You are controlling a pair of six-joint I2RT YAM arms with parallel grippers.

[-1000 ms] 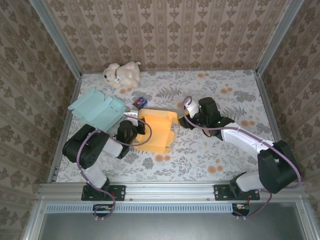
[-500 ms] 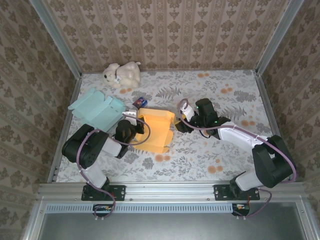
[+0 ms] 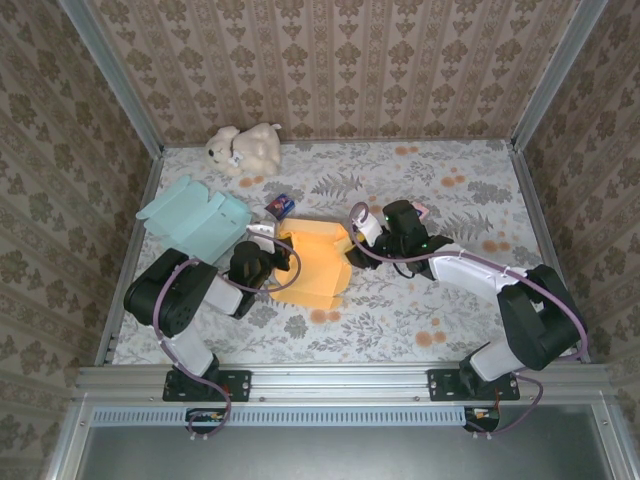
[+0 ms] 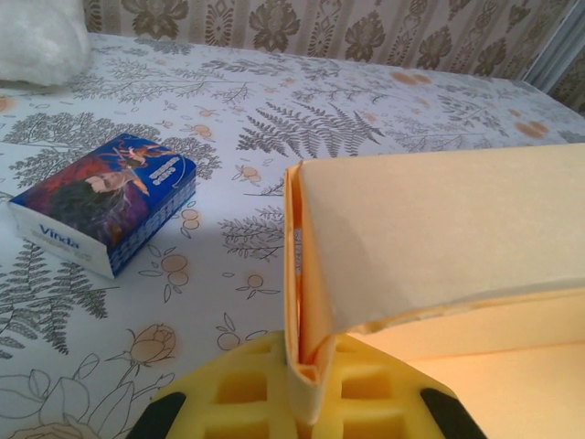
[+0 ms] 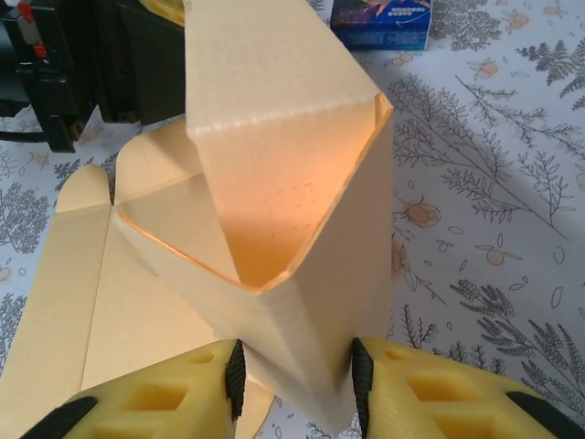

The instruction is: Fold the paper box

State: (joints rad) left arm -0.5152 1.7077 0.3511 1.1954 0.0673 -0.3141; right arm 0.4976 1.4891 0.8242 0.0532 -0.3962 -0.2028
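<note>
my left gripper (image 4: 299,389): clamped tight on the box (image 3: 318,262) wall's edge
my right gripper (image 5: 295,380): pads part open around the box's folded corner
blue pack (image 4: 105,201): near box, apart

- We see the paper box (image 3: 315,262) in plain orange-yellow.
- At its ten o'clock, the flat carton (image 3: 192,218) is pale teal.
- At its eleven o'clock, the small box (image 3: 279,204) is dark blue with white sides.
- The plush toy (image 3: 243,148) is cream.
- The bench (image 3: 400,320) is white, with grey ferns and orange flowers.
- The left end effector (image 4: 300,389) and right end effector (image 5: 294,380) have yellow pads (image 4: 242,393).
</note>
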